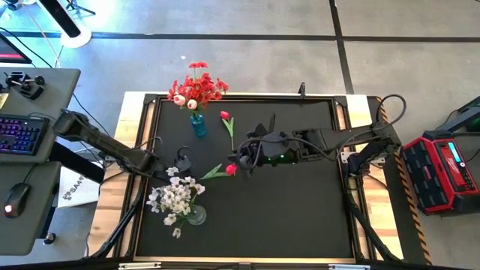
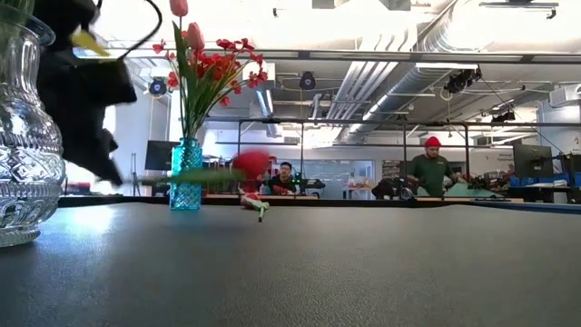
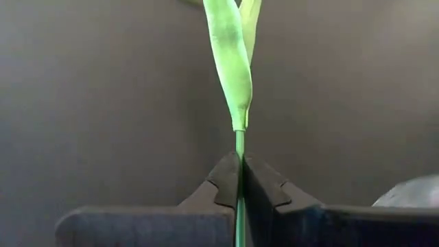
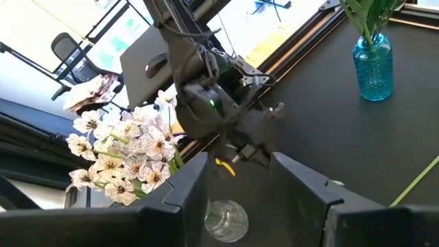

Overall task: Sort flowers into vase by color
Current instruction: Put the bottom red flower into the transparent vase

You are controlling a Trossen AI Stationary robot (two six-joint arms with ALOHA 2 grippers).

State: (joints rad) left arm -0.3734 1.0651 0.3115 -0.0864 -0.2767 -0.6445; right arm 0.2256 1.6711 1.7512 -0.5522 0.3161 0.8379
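My left gripper is shut on a red tulip near the table's middle. Its fingers also show in the left wrist view. My right gripper is open just right of the bud and holds nothing; its fingers stand apart in the right wrist view. A second red tulip lies flat on the mat. A blue vase at the far side holds red flowers. A clear glass vase nearer the front holds white blossoms. My left gripper pinches the tulip's thin green stem between its two fingers, just below the leaves. The fingers point steeply down and lie across the stem. The tulip sticks out toward the right, about level, its bud clear of the mat.
The black mat has free room at the right and front. A raised wooden frame runs round it. A desk with keyboard and mouse stands off the table's left. People are in the room behind.
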